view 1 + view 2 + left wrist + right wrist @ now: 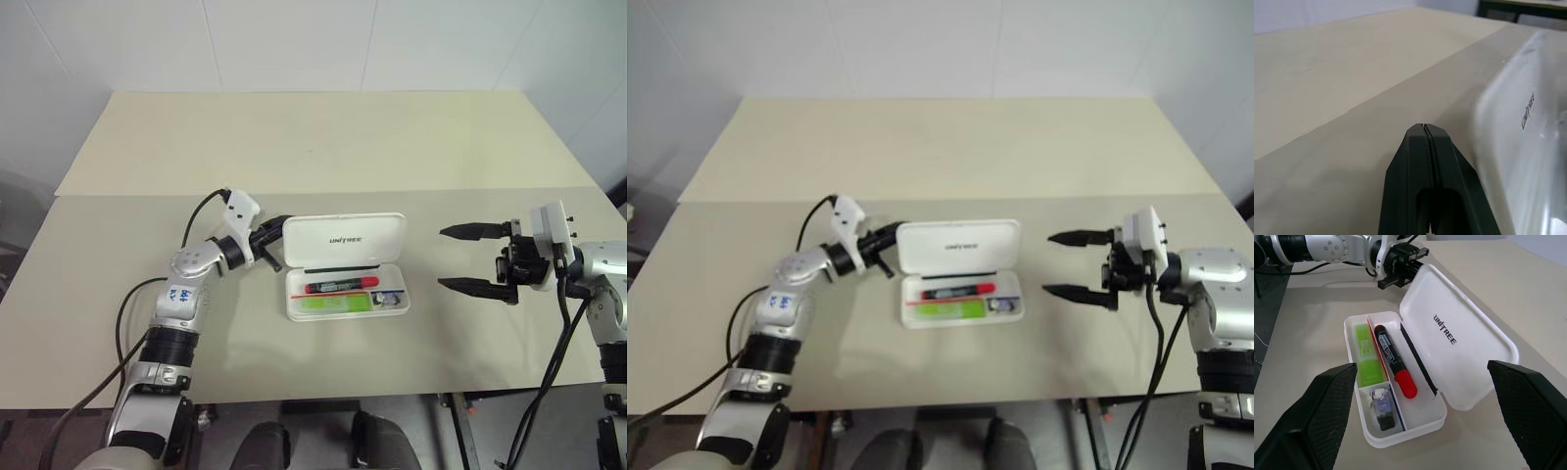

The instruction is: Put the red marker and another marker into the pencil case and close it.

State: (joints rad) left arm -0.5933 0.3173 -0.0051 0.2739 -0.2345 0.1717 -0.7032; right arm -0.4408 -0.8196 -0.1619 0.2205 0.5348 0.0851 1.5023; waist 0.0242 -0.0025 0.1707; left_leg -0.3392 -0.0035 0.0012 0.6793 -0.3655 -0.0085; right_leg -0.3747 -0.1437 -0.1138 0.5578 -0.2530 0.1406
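Observation:
The white pencil case (345,238) lies open mid-table, its lid tilted up at the back. Inside lie the red marker (341,286) and, in front of it, the light green marker (333,304); from the right wrist, the red marker (1393,360) and the green marker (1365,357) are side by side in the tray. My left gripper (284,225) is shut with nothing in it, its tip at the lid's left rear corner (1418,271); I cannot tell if it touches. My right gripper (441,258) stands open to the right of the case, pointing at it.
A small dark object (1382,409) sits in the tray's small end compartment. The beige table (313,147) stretches far behind the case, with a seam across it. Cables hang from both arms near the table's front edge.

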